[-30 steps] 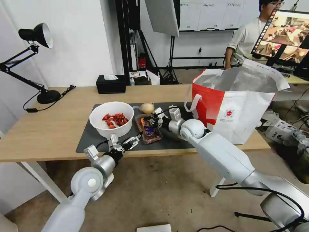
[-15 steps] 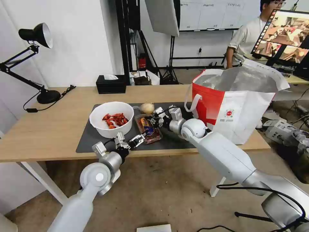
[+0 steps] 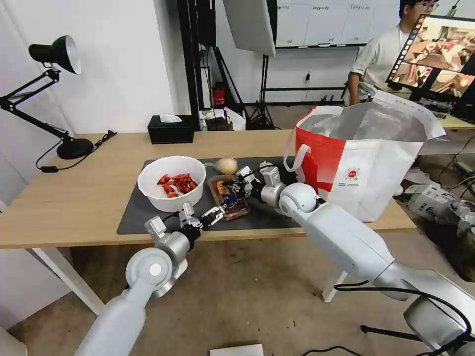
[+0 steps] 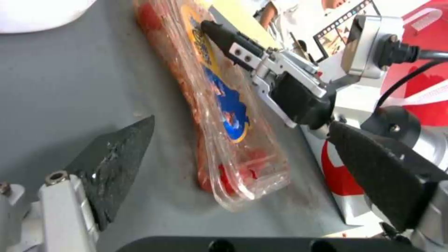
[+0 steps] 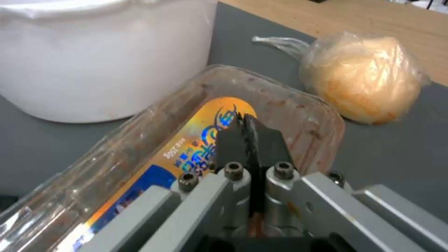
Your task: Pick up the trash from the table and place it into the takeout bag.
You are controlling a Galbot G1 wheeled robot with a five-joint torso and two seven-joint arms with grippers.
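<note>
Dark mat [image 3: 267,217], clear tray [image 3: 228,198] under shut right gripper [image 3: 231,187], left gripper [image 3: 215,213] just beside

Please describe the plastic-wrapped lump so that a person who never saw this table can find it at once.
Start at the dark grey mat on the wooden table. At the mat's far edge, just behind the clear plastic tray and to the right of the white bowl, lies the plastic-wrapped lump. It is the one round, beige thing there, with a twisted plastic tail.
</note>
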